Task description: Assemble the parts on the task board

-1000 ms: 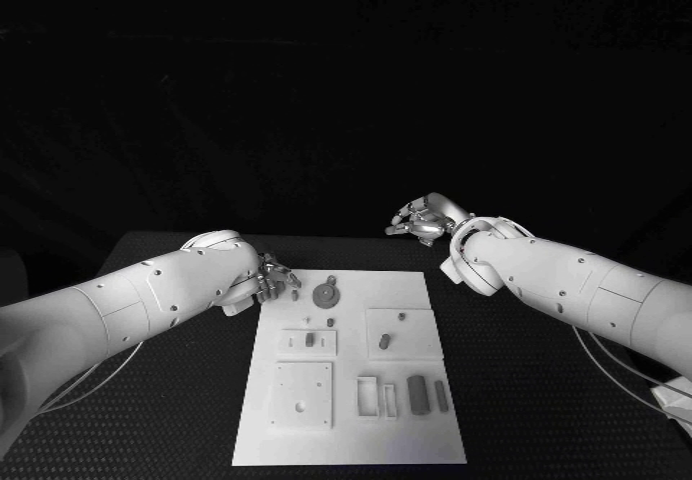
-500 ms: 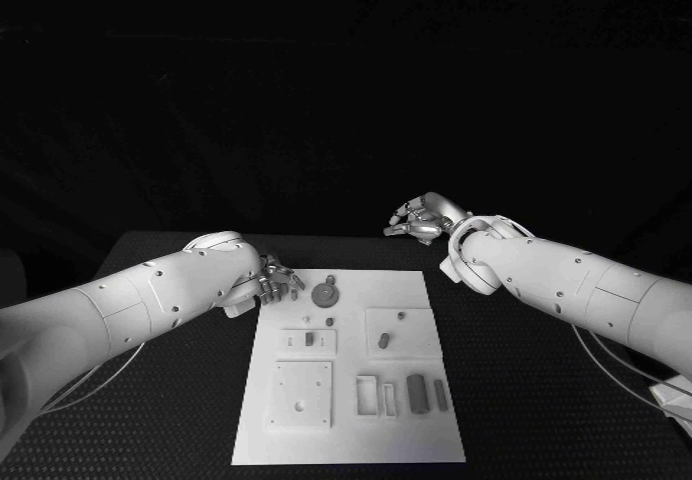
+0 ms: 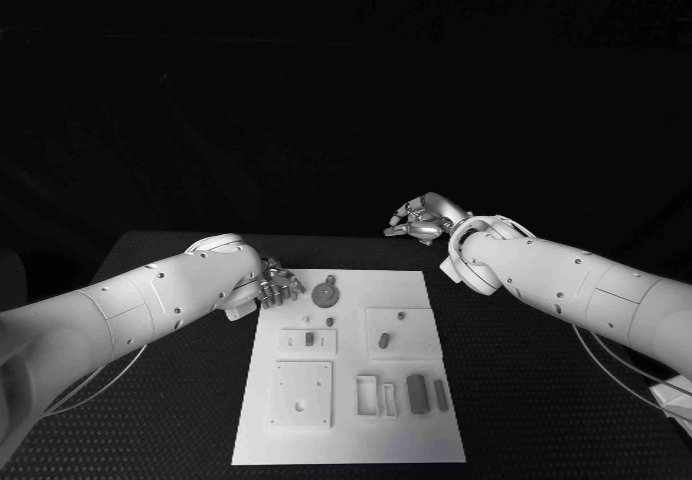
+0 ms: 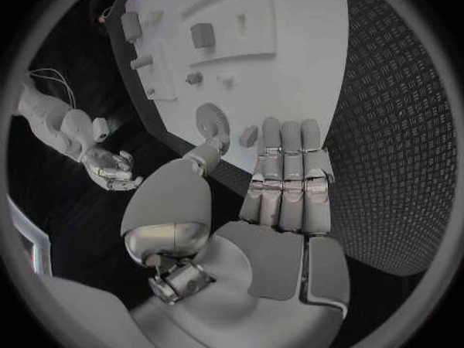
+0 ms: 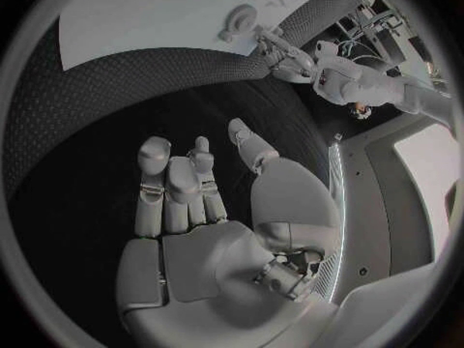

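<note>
The left hand [image 3: 274,285] rests at the far-left corner of the flat white task board [image 3: 433,440] on the black desk [image 3: 548,400], fingers [image 4: 285,170] straight, side by side, holding nothing. The round grey disc-shaped part [image 3: 327,295] lies just right of them — touching or not, I cannot tell. The right hand [image 3: 423,220] hangs beyond the board's far-right corner, well apart, fingers loosely curled and empty. So the left is nearer. One board, two hands — small grey parts too tiny to count reliably.
</note>
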